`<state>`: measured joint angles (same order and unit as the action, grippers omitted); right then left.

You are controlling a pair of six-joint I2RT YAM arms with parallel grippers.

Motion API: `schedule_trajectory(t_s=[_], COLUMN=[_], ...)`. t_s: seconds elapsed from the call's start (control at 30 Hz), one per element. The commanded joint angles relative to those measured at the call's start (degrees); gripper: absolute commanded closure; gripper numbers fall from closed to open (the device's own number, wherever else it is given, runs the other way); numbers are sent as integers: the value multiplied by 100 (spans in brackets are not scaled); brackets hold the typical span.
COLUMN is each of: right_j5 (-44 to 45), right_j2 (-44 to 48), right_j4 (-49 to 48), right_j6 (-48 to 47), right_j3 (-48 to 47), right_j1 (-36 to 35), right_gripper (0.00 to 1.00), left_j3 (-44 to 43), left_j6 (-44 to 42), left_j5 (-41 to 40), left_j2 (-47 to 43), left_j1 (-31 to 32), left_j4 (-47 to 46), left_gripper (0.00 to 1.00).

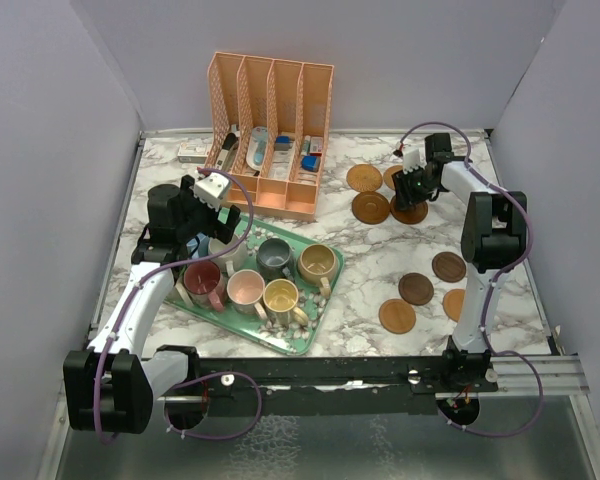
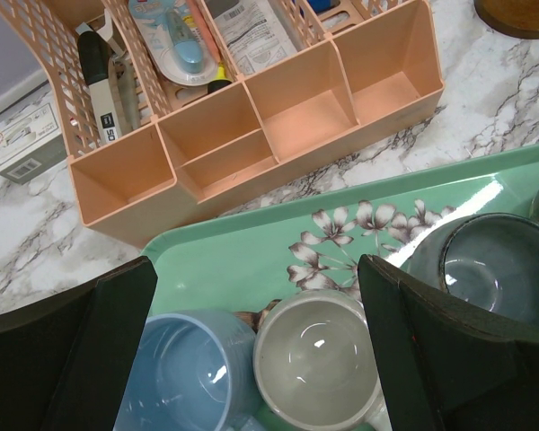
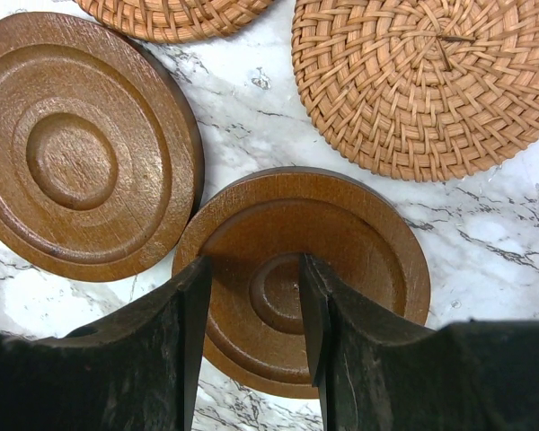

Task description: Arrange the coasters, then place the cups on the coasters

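My left gripper [image 1: 202, 232] hangs open over the back left of the green floral tray [image 1: 315, 325]. A cream cup [image 2: 319, 359] lies between its fingers, and a blue cup [image 2: 175, 377] beside the left finger [image 2: 90, 332]. A grey-blue cup [image 2: 499, 269] stands to the right. Maroon [image 1: 202, 278], pink [image 1: 246, 288], yellow [image 1: 280, 296] and tan [image 1: 317, 263] cups fill the tray's front. My right gripper [image 3: 253, 265] stands partly open low over a ringed brown coaster [image 3: 359, 233] at the back right. A second wooden coaster [image 3: 72, 153] and a woven coaster [image 3: 431, 81] lie beside it. Several more coasters [image 1: 415, 289] lie near the right arm's base.
A peach desk organizer [image 1: 270, 130] with pens and small items stands at the back, just behind the tray. A small white box [image 1: 192, 152] lies to its left. Walls close in the table on three sides.
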<state>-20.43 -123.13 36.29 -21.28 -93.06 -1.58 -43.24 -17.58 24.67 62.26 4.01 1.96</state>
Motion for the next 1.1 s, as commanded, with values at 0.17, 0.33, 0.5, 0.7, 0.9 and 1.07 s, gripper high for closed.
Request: schedule_trajectory(t_s=[0.17, 0.33, 0.5, 0.7, 0.9, 1.07], right_j5=[60, 5, 82, 143, 105, 388], right_j2=[-170, -120, -159, -134, 265, 806], right_j4=[112, 95, 70, 132, 267, 330], right_j6=[-12, 1, 27, 14, -36, -175], right_j3=[40, 127, 8, -237, -436, -198], right_j1=[-91, -96, -95, -96, -96, -96], right_gripper=[55, 55, 55, 54, 47, 44], left_j3=[70, 70, 58, 62, 100, 123], left_j6=[-79, -80, -65, -61, -97, -91], left_j5=[150, 159, 173, 179, 199, 248], left_j2=[-113, -121, -134, -135, -156, -217], left_j1=[30, 26, 30, 30, 30, 30], left_j4=[-2, 0, 12, 15, 3, -43], left_gripper=[1, 1, 1, 1, 1, 1])
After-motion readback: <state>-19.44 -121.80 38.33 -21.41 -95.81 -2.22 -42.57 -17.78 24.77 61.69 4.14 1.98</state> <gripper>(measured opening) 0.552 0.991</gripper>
